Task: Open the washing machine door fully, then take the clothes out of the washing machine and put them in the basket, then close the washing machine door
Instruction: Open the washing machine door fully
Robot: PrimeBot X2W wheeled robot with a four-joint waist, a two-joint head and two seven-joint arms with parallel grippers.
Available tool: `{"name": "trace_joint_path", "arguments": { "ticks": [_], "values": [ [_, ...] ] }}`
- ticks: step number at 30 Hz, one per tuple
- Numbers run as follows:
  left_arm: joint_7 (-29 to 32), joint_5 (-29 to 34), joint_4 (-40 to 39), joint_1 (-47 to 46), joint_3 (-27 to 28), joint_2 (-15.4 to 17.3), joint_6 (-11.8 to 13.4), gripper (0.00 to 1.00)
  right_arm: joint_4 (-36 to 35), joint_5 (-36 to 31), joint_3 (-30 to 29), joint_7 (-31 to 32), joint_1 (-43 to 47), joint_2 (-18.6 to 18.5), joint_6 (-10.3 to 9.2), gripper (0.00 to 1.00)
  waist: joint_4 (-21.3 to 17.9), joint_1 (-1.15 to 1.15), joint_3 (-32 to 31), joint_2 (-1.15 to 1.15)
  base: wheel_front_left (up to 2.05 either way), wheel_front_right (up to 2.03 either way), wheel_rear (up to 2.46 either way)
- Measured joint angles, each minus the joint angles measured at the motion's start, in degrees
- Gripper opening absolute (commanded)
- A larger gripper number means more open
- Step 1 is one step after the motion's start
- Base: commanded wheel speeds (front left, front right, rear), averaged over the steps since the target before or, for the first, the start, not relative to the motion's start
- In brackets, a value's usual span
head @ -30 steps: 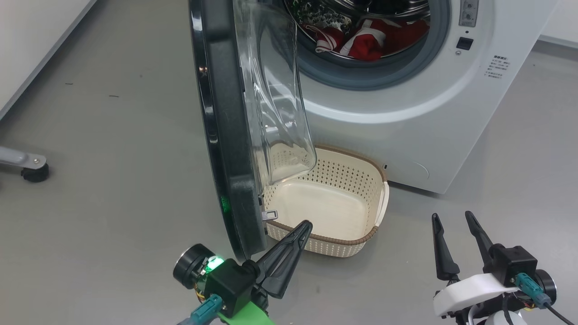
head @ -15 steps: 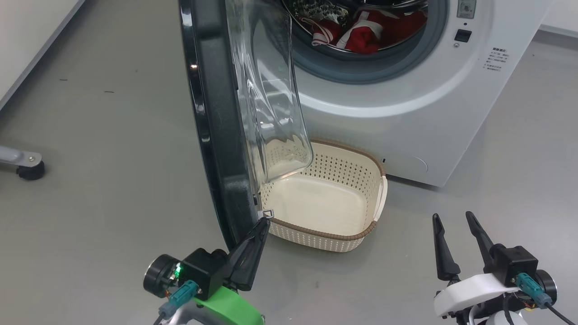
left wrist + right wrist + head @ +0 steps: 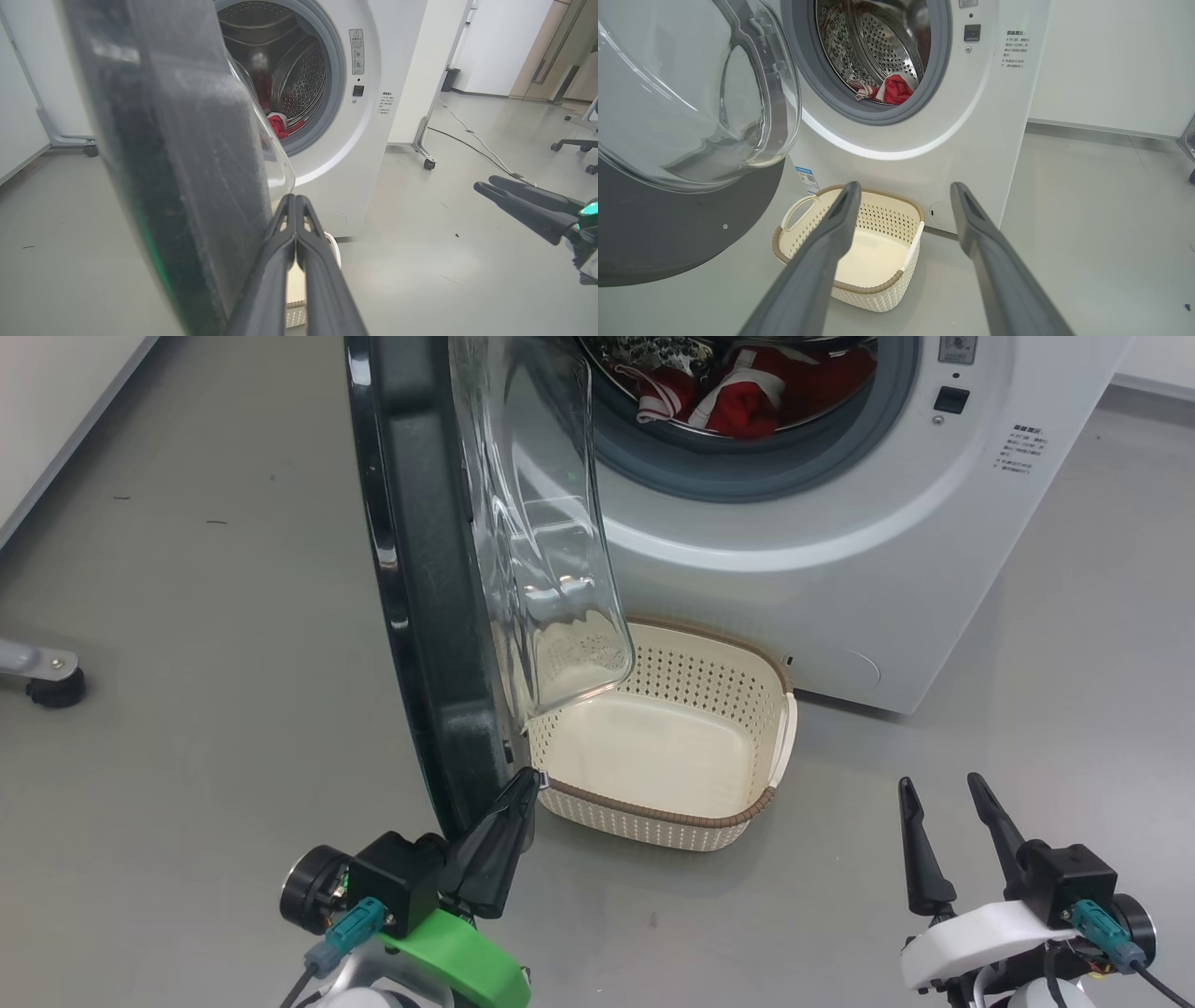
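Grey floor [image 3: 187, 709]; washing machine door [image 3: 420, 616] part-open, stiff, left tool [image 3: 523, 789] pressed together at its lower rim, right tool [image 3: 938, 782] spread; clothes [image 3: 747, 406] in drum [image 3: 887, 42], likely soft, light, best pinched at a raised fold.

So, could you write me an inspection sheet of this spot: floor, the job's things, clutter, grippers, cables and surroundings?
Surface: grey floor, a few dark specks.
Job's things: door open, standing out from the washer; clothes in the drum; basket empty, on the floor below the opening.
Clutter: nothing seen.
Grippers: left gripper shut, tip at the door's lower edge; right gripper open, holding nothing.
Cables: cords lying across the floor beside the washer.
Surroundings: white wall, wheeled stand, chair base.
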Motion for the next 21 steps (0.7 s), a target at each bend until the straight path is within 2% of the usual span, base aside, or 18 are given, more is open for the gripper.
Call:
{"name": "trace_joint_path", "arguments": {
  "ticks": [11,16,21],
  "values": [
    [-1.0,-0.5,2.0,0.0,4.5,0.0,3.3,0.00,0.0,-0.1,-0.5,0.0,-0.3,0.0,0.42,1.00,0.4,0.00,0.3,0.00,0.00,0.00,0.00],
    [-2.0,-1.4,3.1,0.0,8.2,0.5,5.4,0.00,0.0,-0.2,-0.7,0.0,-0.7,0.0,0.68,1.00,0.6,0.00,0.6,0.00,0.00,0.00,0.00],
    [-3.2,-2.0,4.5,0.0,11.6,1.6,6.3,0.00,0.0,-0.6,-0.9,0.0,-0.9,0.1,0.70,1.00,0.5,0.00,0.9,0.00,0.00,0.00,0.00]
  ]
}}
